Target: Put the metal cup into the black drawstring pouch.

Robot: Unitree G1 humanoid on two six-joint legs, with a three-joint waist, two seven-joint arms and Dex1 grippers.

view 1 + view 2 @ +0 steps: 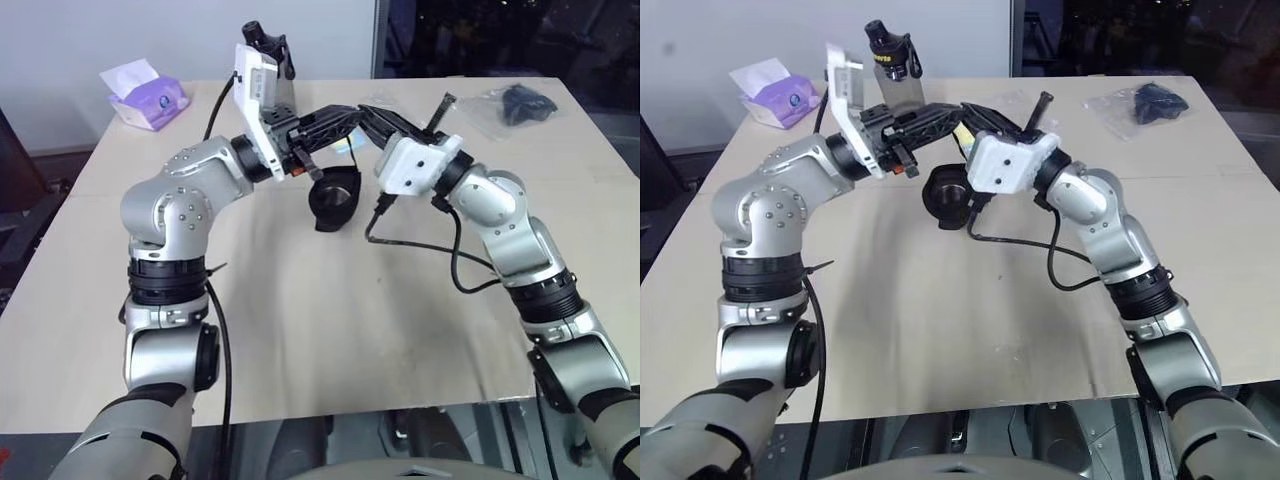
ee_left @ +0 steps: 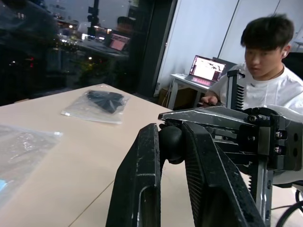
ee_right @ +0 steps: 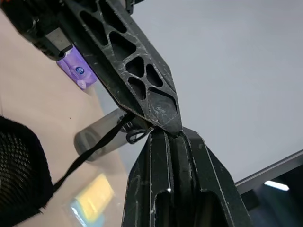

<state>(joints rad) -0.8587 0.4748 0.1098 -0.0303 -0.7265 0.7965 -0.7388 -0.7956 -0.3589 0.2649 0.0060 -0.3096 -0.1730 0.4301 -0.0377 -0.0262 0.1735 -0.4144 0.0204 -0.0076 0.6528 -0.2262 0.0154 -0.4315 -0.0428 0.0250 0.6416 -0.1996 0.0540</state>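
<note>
Black drawstring pouch is hanging by its cord, apparently being cinched.

Table is lying well below the pouch. Just above the pouch, left gripper and right gripper are meeting tip to tip: right clamping tight on the cord, left narrowing onto a small black knob, probably the cord's knot. Whether the metal cup is sitting inside the pouch is too dark to tell.
</note>
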